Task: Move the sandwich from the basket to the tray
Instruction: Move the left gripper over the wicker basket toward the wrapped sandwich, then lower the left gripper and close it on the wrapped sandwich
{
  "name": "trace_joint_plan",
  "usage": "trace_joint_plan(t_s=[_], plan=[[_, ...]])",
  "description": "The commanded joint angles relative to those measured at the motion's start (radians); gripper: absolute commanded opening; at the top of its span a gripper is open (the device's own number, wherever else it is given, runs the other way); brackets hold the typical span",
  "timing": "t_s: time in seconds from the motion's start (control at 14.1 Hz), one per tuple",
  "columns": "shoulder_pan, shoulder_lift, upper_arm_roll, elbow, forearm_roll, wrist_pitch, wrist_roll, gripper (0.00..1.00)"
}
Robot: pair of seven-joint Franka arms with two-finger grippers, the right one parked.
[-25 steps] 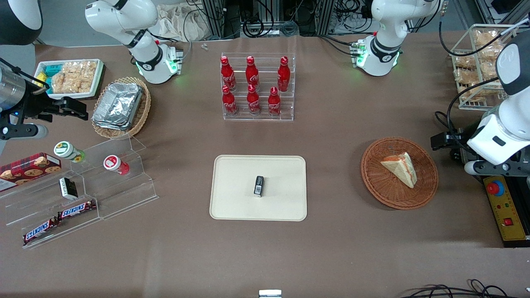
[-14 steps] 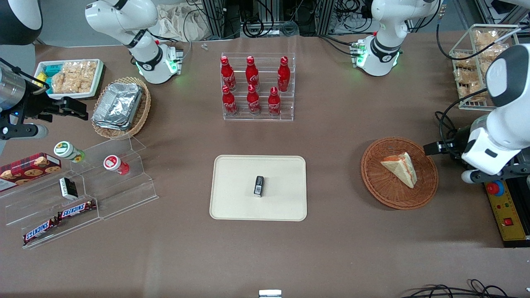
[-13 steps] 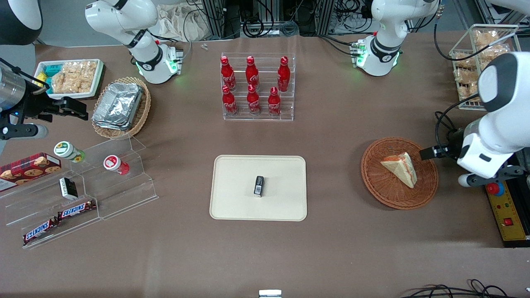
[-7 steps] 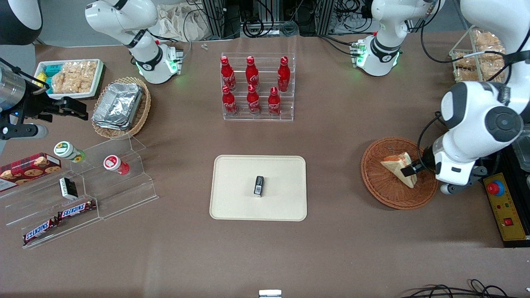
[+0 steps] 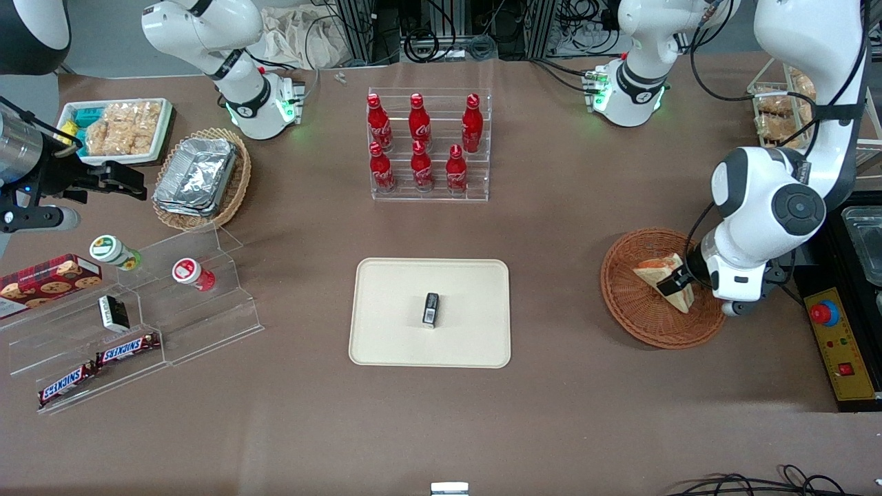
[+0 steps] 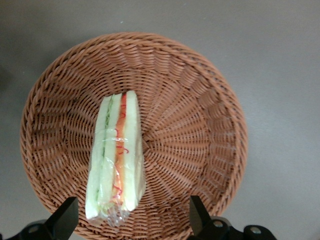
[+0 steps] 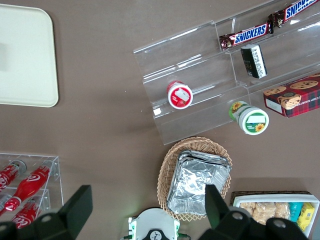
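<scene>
Resting in basket (image 6: 200,125): sandwich (image 6: 116,160); pincer (image 6: 131,220) spread above, seemingly clear.

I am working in a robotics lab staged as a mock snack shop. Beside my gripper (image 5: 672,282) an emergency-stop box (image 5: 839,344) is sitting; farther off, aluminium framing with cabling (image 5: 441,34) is backing acrylic display racks of cola bottles (image 5: 424,145) and Snickers bars (image 5: 96,365).

pale sandwich (image 6: 116,160), reddish-brown woven basket (image 6: 200,125), cream tray (image 5: 393,289).
</scene>
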Motion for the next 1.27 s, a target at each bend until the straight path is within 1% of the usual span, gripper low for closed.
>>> trace_joint_plan(t_s=[0.0, 0.14, 0.85, 0.99, 1.13, 1.2], plan=[[0.004, 0.004, 0.002, -0.042, 0.020, 0.055, -0.035, 1.00], [0.004, 0.016, 0.002, -0.065, 0.020, 0.106, -0.062, 1.00], [0.004, 0.067, 0.018, -0.058, 0.036, 0.106, -0.084, 1.00], [0.001, 0.060, 0.016, 0.006, 0.037, 0.032, -0.108, 1.00], [-0.001, 0.058, 0.015, 0.060, 0.072, -0.065, -0.099, 1.00], [-0.002, 0.055, 0.013, 0.054, 0.092, -0.073, -0.101, 1.00]])
